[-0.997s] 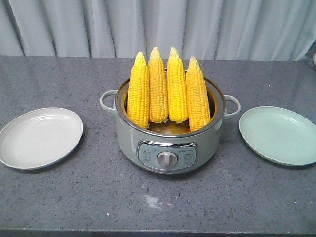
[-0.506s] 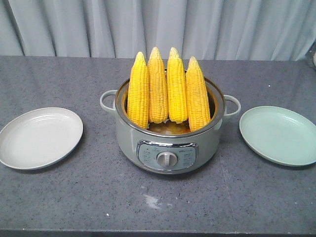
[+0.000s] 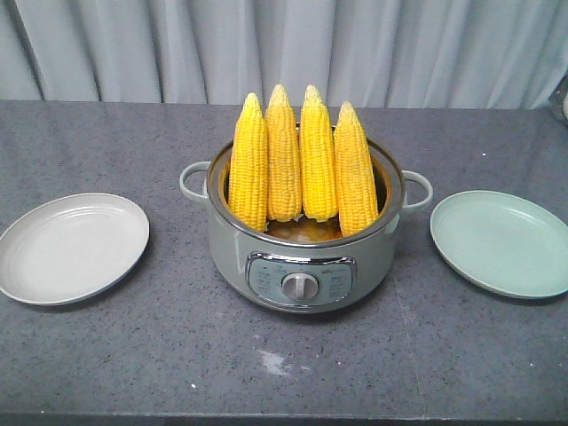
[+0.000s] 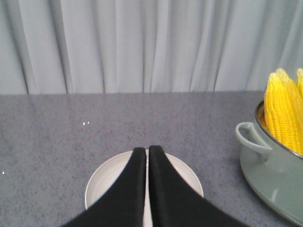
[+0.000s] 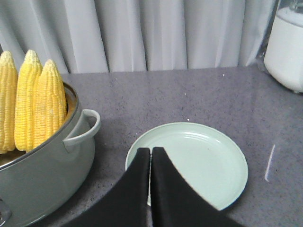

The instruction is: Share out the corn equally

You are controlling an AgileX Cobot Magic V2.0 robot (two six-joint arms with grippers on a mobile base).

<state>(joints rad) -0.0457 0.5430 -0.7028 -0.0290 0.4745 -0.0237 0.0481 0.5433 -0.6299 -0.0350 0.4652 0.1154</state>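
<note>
While both grippers are held up short of the plates with their black fingers pressed flat together and nothing between them, the four corn cobs (image 3: 284, 155) stand in the grey-green electric cooking pot (image 3: 302, 257) at the centre of the front view. Each cob has its long axis close to vertical, the thick end down inside the pot and the paler tapered tip pointing up, well above the rim. They lean back slightly against the far wall, side by side and touching in a row.

The pot's dial (image 3: 300, 286) faces the lower edge of the frame. An off-white plate (image 3: 71, 248) lies at the left of the frame and a pale green plate (image 3: 501, 241) at the right, both apart from the pot on the speckled grey countertop (image 3: 177, 355). The left gripper (image 4: 147, 150) is in front of the off-white plate, the right gripper (image 5: 150, 150) in front of the green one. A white appliance (image 5: 286, 47) stands at the upper right of the right wrist view, before the grey curtain (image 3: 266, 44).
</note>
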